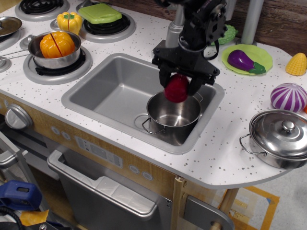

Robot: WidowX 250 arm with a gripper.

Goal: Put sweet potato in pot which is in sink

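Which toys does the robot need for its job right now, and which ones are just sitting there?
Needed: sweet potato, held in the pincer above the pot, which stands in the sink.

Just sitting there: eggplant on green plate, striped ball, corn, lidded pot, orange pepper in pan.

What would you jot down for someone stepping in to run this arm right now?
Gripper: shut on the sweet potato, held in the air over the pot's far rim.
Pot: upright in the sink, by the drain, nothing in it.
Done: potato picked up and brought over the sink.
Left: lower it a little, open the gripper so it drops into the pot, then lift the arm away.
Eggplant on its green plate and the lidded pot are not part of the job; leave them.
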